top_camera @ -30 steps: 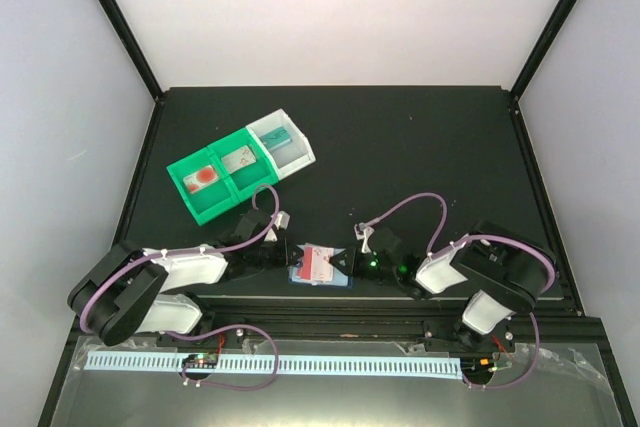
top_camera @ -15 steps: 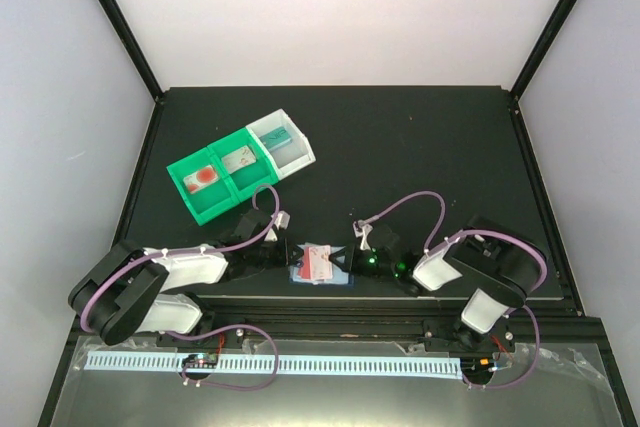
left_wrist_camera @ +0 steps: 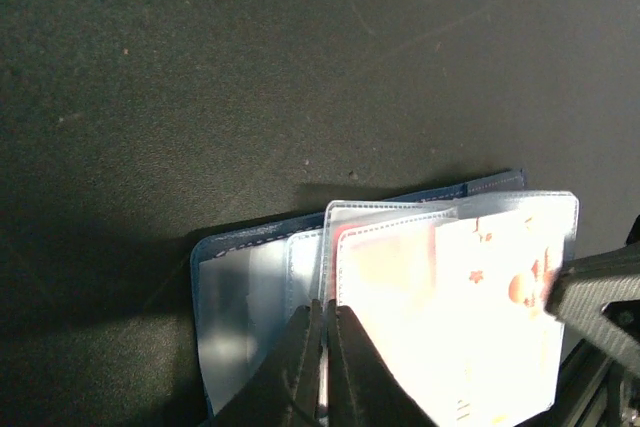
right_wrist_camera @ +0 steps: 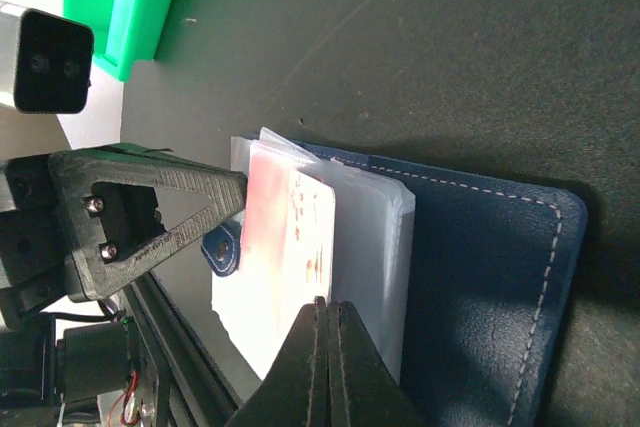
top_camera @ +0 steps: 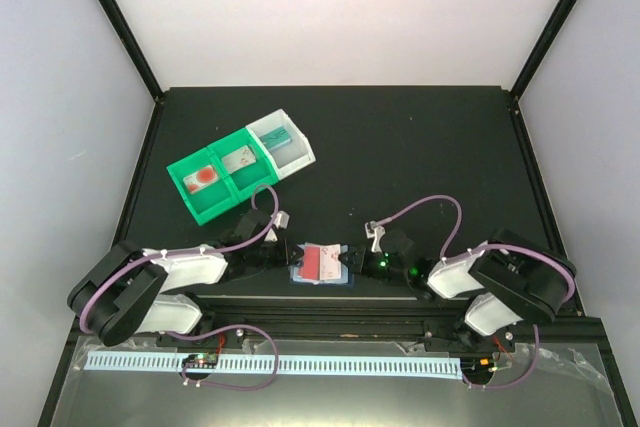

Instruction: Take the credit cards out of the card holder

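Observation:
The card holder (top_camera: 318,282) lies open near the table's front edge, between my two grippers. Its dark blue cover (right_wrist_camera: 490,287) and its translucent pale-blue pockets (left_wrist_camera: 240,297) both show. A whitish-pink credit card (top_camera: 322,261) with red-orange marks sticks out of a pocket; it also shows in the left wrist view (left_wrist_camera: 480,287) and the right wrist view (right_wrist_camera: 290,247). My left gripper (top_camera: 292,259) is shut on the edge of a clear pocket (left_wrist_camera: 322,315). My right gripper (top_camera: 347,265) is shut on the card's edge (right_wrist_camera: 328,309).
A green compartment tray (top_camera: 215,202) with a white end bin (top_camera: 295,152) stands behind and to the left, with cards lying in its compartments. Its corner shows in the right wrist view (right_wrist_camera: 120,7). The table's front rail runs just below the holder.
My right arm has drawn back to the right with the card in its jaws. The card lay tilted and now lies flatter, further out of the pocket. The left gripper has stayed put.

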### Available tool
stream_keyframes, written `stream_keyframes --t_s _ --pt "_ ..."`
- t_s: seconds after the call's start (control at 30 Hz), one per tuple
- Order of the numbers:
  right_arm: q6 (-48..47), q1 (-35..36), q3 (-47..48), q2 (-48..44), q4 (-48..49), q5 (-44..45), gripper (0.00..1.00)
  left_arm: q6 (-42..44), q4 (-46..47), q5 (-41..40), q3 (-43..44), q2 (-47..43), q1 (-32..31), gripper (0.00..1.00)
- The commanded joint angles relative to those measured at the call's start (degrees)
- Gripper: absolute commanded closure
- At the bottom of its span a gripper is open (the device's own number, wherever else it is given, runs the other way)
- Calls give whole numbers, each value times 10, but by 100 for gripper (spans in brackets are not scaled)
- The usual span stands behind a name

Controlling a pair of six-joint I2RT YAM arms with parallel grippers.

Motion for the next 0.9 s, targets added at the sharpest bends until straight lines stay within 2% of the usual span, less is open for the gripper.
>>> stream_keyframes --t_s 0.0,0.2,0.4,0.57,0.73,0.87 --pt "-3 -3 0 -40 -47 32 99 -5 -91 -29 -1 -14 0 90" --pt "0 -4 4 -96 -88 30 99 -22 -137 -16 18 -121 -1 48" --pt "4 -4 6 -166 -127 39 99 -43 -147 19 25 -233 -3 21" --pt "13 -3 10 -206 -143 39 99 -72 -119 50 8 -289 -6 17" --pt "50 -4 11 -234 -107 17 99 -119 0 119 -29 -306 -8 22" --pt "81 -3 23 -250 -81 0 99 -138 50 137 -31 -300 -19 25"
